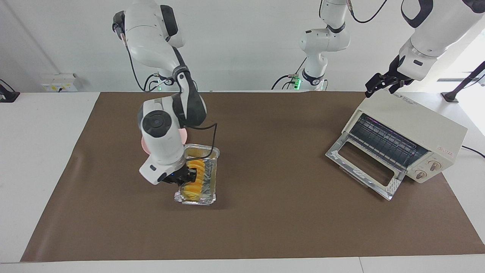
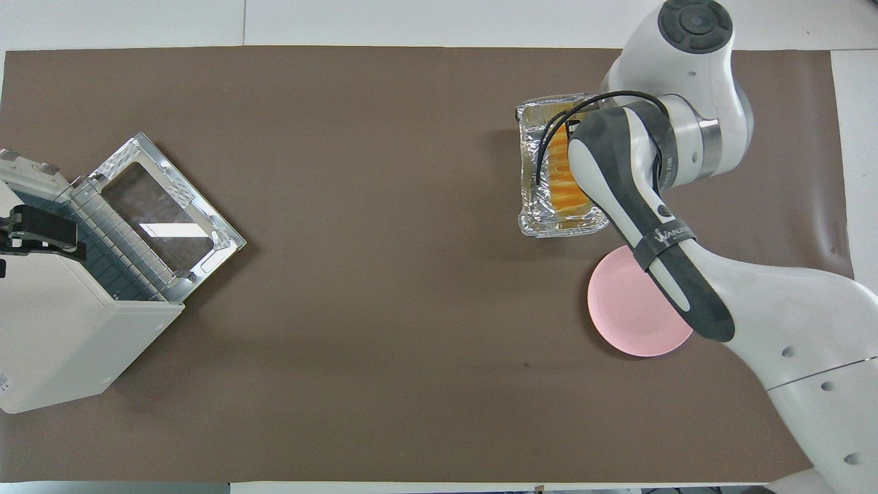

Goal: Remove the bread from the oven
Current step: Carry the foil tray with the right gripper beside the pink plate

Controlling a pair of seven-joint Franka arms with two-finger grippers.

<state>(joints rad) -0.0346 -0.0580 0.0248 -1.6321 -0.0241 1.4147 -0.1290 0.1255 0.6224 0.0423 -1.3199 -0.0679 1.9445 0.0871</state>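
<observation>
While clamped shut, right pincer (image 1: 186,177) on foil tray (image 1: 210,175).

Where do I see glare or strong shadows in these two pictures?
Overhead view: a bright white reflection lies on the glass of the cream-white toaster oven's open door. Facing view: daylight washes out the corner above that oven, and the crinkled silver foil tray, lifted, casts a dark shadow on the brown mat.

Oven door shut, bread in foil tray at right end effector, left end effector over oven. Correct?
No: the oven has its door open, folded down, per the facing view. Bread in foil tray at right end effector, left end effector over oven: correct.
</observation>
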